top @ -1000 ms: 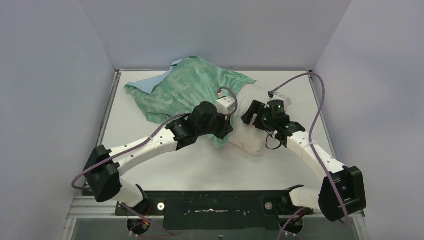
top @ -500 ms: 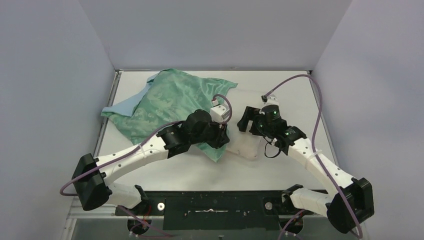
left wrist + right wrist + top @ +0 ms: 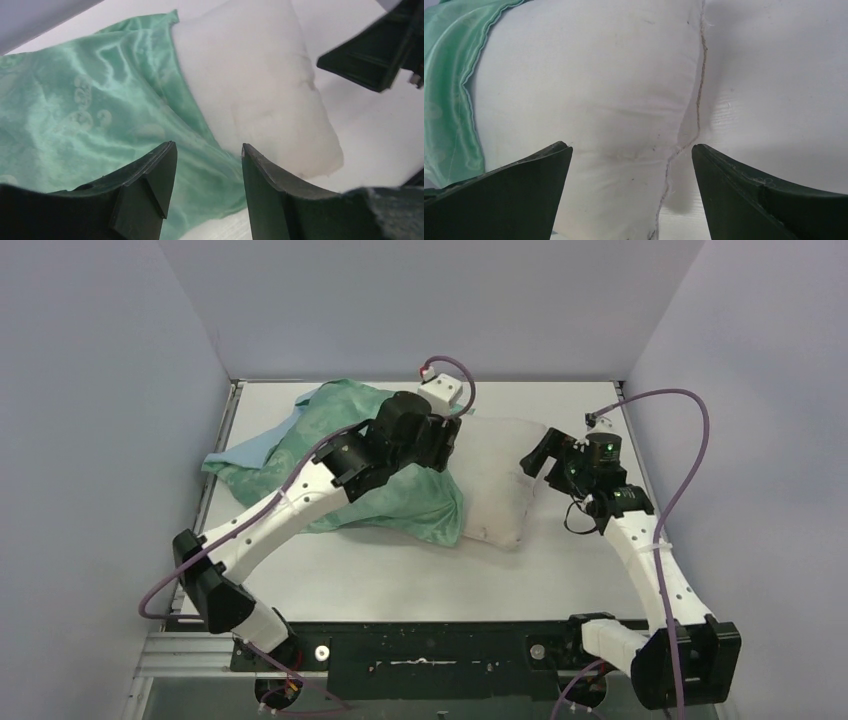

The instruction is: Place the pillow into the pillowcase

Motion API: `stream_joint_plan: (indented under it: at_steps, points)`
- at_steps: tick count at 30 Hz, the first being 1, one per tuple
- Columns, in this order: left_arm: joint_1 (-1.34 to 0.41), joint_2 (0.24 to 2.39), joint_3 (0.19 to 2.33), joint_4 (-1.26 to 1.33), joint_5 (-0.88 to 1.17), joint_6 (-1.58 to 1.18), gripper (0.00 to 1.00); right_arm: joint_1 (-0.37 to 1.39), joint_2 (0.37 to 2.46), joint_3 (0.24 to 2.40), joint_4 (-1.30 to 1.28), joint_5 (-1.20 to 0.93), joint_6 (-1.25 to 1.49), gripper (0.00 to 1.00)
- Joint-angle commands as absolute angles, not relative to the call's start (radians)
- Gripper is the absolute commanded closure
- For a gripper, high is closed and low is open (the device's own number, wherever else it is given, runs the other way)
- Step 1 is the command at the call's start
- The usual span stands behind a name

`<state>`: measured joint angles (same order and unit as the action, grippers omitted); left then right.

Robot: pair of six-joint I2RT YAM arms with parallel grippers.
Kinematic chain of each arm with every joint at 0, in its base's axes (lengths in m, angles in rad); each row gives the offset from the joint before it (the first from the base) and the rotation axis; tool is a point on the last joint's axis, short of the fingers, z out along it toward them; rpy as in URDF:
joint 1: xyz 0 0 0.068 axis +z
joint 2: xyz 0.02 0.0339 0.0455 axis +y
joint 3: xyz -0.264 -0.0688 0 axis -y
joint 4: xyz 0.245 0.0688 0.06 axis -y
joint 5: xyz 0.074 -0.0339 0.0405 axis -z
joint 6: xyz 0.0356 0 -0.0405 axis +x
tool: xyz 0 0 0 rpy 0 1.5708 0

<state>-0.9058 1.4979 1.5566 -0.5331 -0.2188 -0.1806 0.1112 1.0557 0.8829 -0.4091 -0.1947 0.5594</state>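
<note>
The off-white pillow (image 3: pixel 505 485) lies in the middle of the table with its left part inside the teal pillowcase (image 3: pixel 400 502). The right half sticks out bare. In the left wrist view the pillowcase (image 3: pixel 90 115) wraps the pillow (image 3: pixel 250 85) along a slanted hem. My left gripper (image 3: pixel 450 438) hovers over that hem, and its jaws (image 3: pixel 207 145) are open with nothing between them. My right gripper (image 3: pixel 538 455) hangs over the pillow's right end; it (image 3: pixel 631 146) is open wide above the pillow's seam (image 3: pixel 698 100).
A plain light-blue flap of the pillowcase (image 3: pixel 245 450) spreads toward the table's left edge. The booth walls close in the back and both sides. A finger of the right gripper (image 3: pixel 375 55) shows at the top right of the left wrist view.
My left gripper has opened, let go of the pillowcase and lifted toward the back. My right gripper has drawn back to the right and opened wider. More of the pillow's right half now shows.
</note>
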Motion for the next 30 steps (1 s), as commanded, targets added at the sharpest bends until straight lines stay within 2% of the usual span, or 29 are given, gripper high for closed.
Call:
stream_joint_plan:
  at_steps: [1,12,21,23,29,30]
  points:
    - [-0.840,1.651,1.747,-0.605,-0.258,-0.121,0.50,0.057,1.147,0.927,-0.287,-0.353,0.567,0.04]
    - [-0.779,2.083,2.196,-0.762,-0.292,-0.081,0.46,0.054,1.242,0.845,-0.181,-0.455,0.580,0.08]
    - [-0.779,2.213,2.292,-0.777,-0.374,-0.057,0.52,0.057,1.249,0.748,-0.126,-0.487,0.577,0.10]
    - [-0.781,2.217,2.290,-0.768,-0.392,-0.056,0.60,0.057,1.253,0.736,-0.115,-0.493,0.577,0.10]
    - [-0.799,2.188,2.312,-0.757,-0.350,-0.051,1.00,0.078,1.258,0.703,-0.069,-0.510,0.597,0.11]
    - [-0.810,2.177,2.321,-0.756,-0.330,-0.051,1.00,0.087,1.262,0.703,-0.064,-0.508,0.600,0.11]
